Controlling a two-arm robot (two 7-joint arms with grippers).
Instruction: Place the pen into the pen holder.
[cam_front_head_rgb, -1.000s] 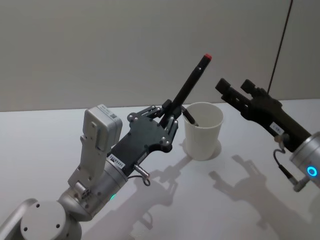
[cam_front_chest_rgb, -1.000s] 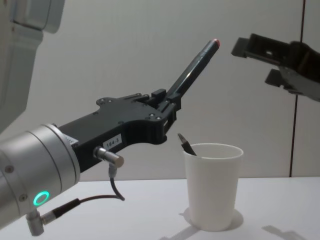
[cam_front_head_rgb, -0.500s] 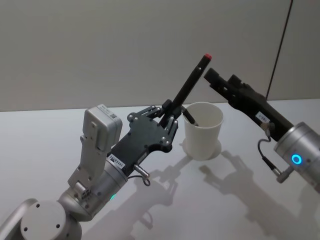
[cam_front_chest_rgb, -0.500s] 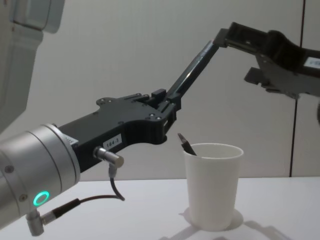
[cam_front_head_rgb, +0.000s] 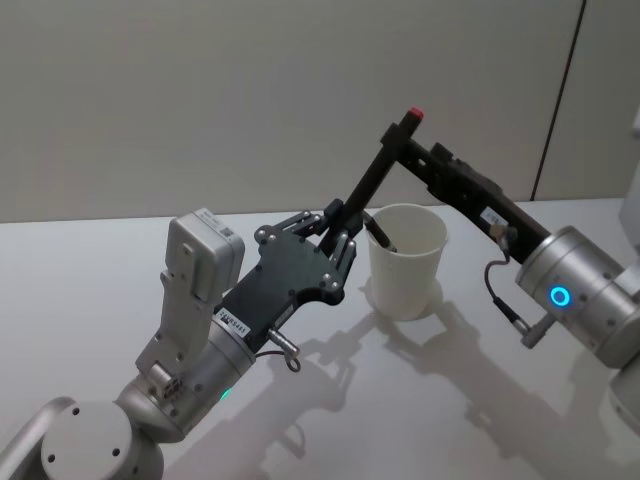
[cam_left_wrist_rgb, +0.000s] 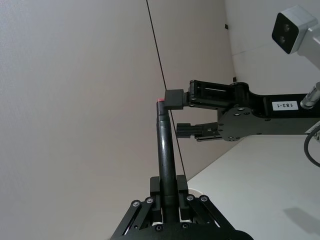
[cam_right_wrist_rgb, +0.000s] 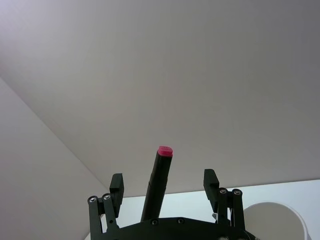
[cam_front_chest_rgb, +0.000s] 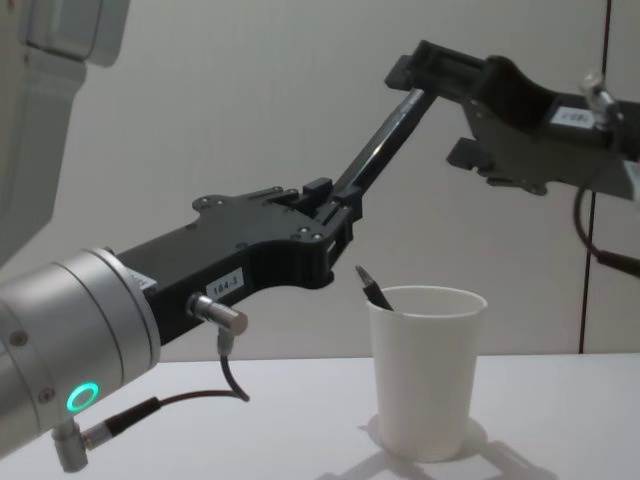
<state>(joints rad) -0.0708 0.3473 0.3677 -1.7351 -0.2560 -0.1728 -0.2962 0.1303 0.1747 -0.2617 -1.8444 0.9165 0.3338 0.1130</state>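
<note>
My left gripper (cam_front_head_rgb: 340, 225) (cam_front_chest_rgb: 335, 205) is shut on the lower end of a black pen (cam_front_head_rgb: 375, 175) (cam_front_chest_rgb: 375, 150) with a red tip, held tilted up and to the right above the table. My right gripper (cam_front_head_rgb: 400, 135) (cam_front_chest_rgb: 422, 108) is open, its fingers on either side of the pen's top end (cam_right_wrist_rgb: 157, 182). In the left wrist view the pen (cam_left_wrist_rgb: 165, 150) rises toward the right gripper (cam_left_wrist_rgb: 177, 114). The pen holder (cam_front_head_rgb: 405, 265) (cam_front_chest_rgb: 425, 370), a white paper cup, stands upright on the table just below and right of the left gripper.
A second dark pen (cam_front_head_rgb: 380, 235) (cam_front_chest_rgb: 372, 288) leans inside the cup against its left rim. The white table (cam_front_head_rgb: 450, 400) stretches around the cup. A plain wall is behind, with a dark vertical strip (cam_front_head_rgb: 560, 90) at the right.
My right gripper has moved left and closer, from clear of the pen to straddling its red-tipped top end. The left gripper, pen and cup have stayed put.
</note>
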